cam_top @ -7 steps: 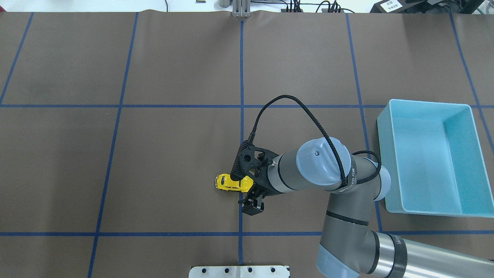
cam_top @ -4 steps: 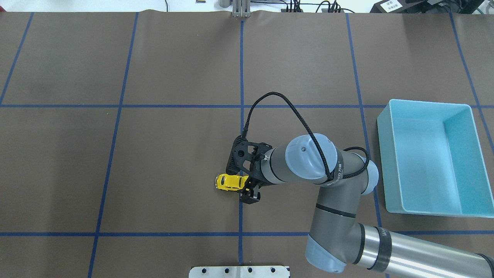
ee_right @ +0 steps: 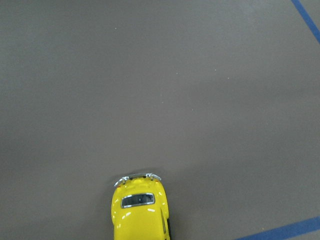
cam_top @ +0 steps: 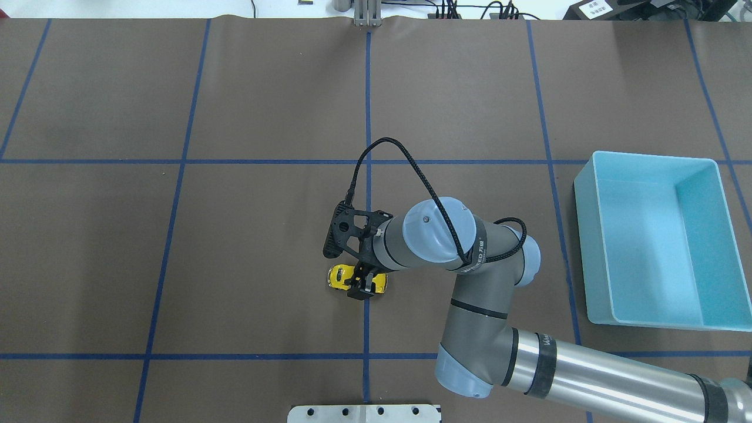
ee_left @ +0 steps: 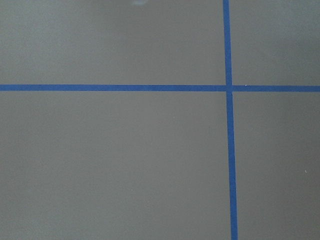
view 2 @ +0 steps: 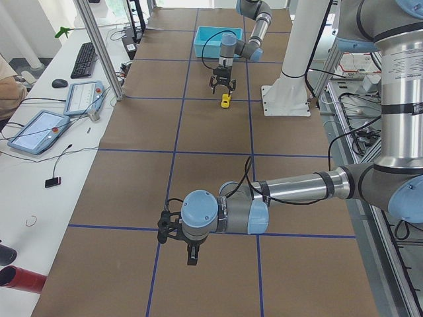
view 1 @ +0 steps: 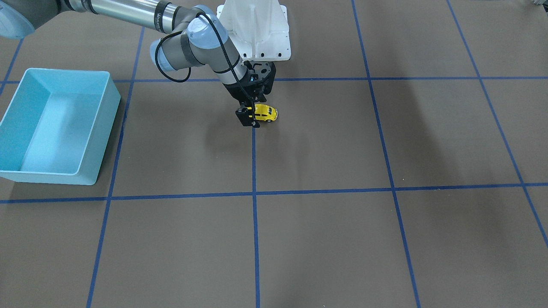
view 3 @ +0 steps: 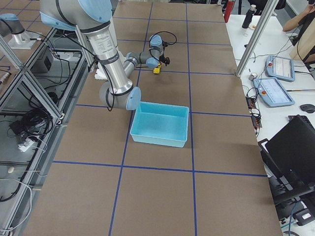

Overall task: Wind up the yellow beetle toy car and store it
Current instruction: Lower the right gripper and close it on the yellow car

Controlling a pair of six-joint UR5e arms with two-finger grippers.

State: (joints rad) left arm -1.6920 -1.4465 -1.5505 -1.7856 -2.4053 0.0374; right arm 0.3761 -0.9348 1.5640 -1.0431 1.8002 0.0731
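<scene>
R gripper [cam_top: 363, 282] poised over the yellow beetle toy car [cam_top: 341, 277], no pinch yet, I'd say.
Overhead clock: car's near table centre, lying across the centre tape line, long axis roughly 9-to-3, a bit skewed; which end's the nose, can't tell. R gripper's jaws are spread, straddling the car's 3 o'clock half across its width. One finger sits at 6 o'clock of the body, the other's hidden under the wrist, and no contact shows. L gripper [view 2: 190, 253] is well apart, seen only from the side cam, so spread or pressed, can't tell. R arm's nearer by far. Room: bare mat [cam_top: 252, 258] toward 9 o'clock for a pull-back run; blue bin [cam_top: 583, 247] off at 3 o'clock, well apart, only mat btwn. Next, my guess: drop, then squeeze the flanks square.
</scene>
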